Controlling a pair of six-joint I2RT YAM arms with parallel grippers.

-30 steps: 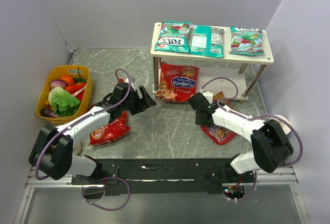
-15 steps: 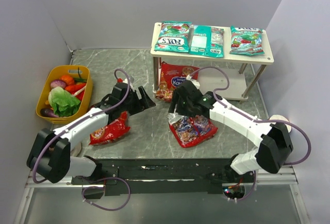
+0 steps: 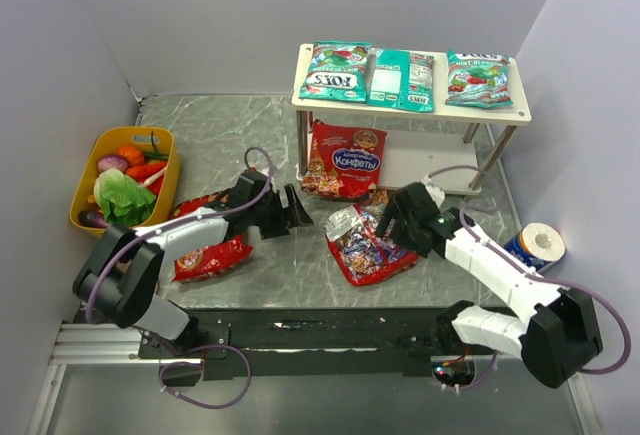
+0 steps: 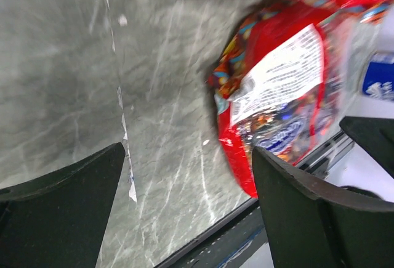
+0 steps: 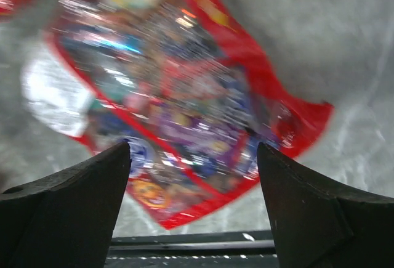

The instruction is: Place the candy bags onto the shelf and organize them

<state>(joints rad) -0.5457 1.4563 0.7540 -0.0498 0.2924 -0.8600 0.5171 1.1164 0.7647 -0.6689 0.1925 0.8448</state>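
The shelf (image 3: 521, 112) stands at the back right with three teal candy bags (image 3: 336, 70) (image 3: 402, 79) (image 3: 479, 79) lying side by side on its top board. A red candy bag (image 3: 345, 160) leans upright against the lower tier. Another red bag (image 3: 372, 247) (image 4: 280, 89) (image 5: 172, 108) lies flat, back side up, in the middle of the table. My right gripper (image 3: 388, 221) (image 5: 194, 146) hangs open over its right part, empty. My left gripper (image 3: 298, 211) (image 4: 188, 151) is open just left of it, empty. A third red bag (image 3: 212, 250) lies partly under the left arm.
A yellow tub (image 3: 88, 170) of toy vegetables sits at the left wall. A blue and white roll (image 3: 536, 245) stands at the right, beside the right arm. The table's front rail (image 3: 320, 330) runs close below the middle bag.
My right gripper carried the red bag from the right side to the middle, opened, let it go and drew back right. The left gripper has come down a little.
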